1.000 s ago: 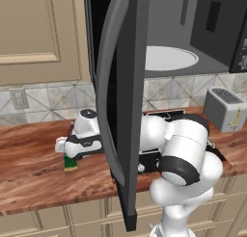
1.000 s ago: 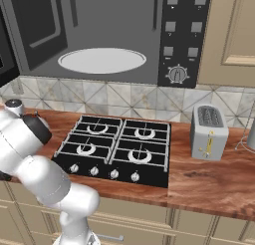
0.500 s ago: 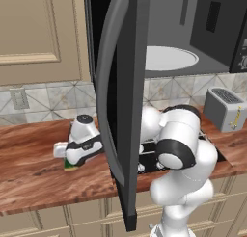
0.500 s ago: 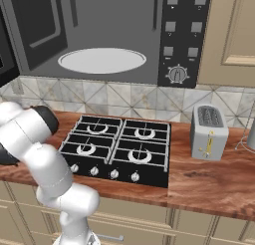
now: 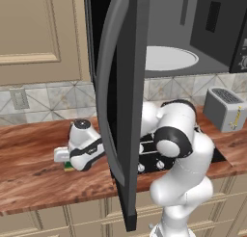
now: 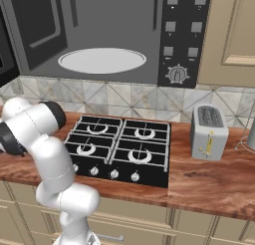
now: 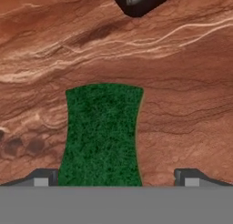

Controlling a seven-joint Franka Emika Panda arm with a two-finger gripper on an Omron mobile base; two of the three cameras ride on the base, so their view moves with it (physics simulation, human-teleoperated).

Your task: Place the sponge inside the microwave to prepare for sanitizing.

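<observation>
One microwave (image 6: 114,35) is seen above the stove (image 6: 122,149) with its door (image 5: 120,101) swung wide, the white turntable (image 6: 102,60) exposed inside. Lower down, the wooden tabletop (image 5: 34,173) is reached by the arm, whose pincer (image 7: 116,177) is spread open, one fingertip at each side of the green sponge (image 7: 102,134), which lies flat on the tabletop left of the stove.

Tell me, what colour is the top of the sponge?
Dark green; the sponge shows best in the hand view.

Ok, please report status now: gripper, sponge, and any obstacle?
Gripper open, low over the counter. Sponge between the fingertips, not gripped. Microwave open; its door hangs beside the arm.
</observation>
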